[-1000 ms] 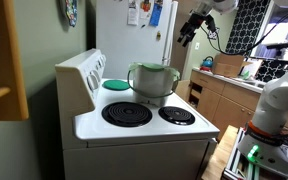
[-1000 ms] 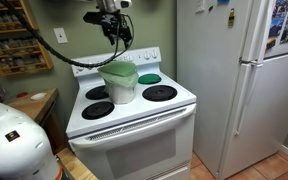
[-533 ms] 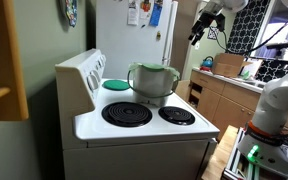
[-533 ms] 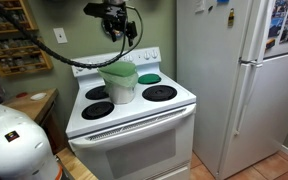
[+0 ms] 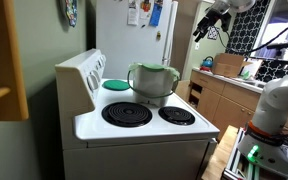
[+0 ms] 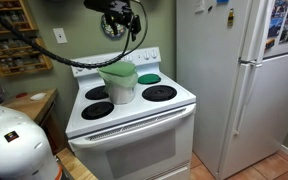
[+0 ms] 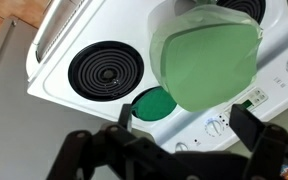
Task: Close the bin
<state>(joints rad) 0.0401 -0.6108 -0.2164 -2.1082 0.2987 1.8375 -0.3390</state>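
The bin (image 5: pixel 152 82) is a pale-cream bucket with a green rim, standing on the white stove near the back burners; it also shows in an exterior view (image 6: pixel 121 84). In the wrist view its sage-green domed lid (image 7: pixel 206 55) lies over the bin's mouth and hides the inside. My gripper (image 7: pixel 184 125) is open and empty, with its two dark fingers spread wide. It hangs high above the stove, well clear of the bin, in both exterior views (image 5: pixel 199 27) (image 6: pixel 124 25).
A flat teal-green plate (image 7: pixel 152 103) lies on a back burner beside the bin. Black coil burners (image 7: pixel 105 71) sit at the front. The stove's control panel (image 5: pixel 81 72) stands behind. A white fridge (image 6: pixel 239 80) stands next to the stove, and a counter (image 5: pixel 224 85) is nearby.
My gripper has risen higher and moved further away from the bin. The bin and lid have not moved.
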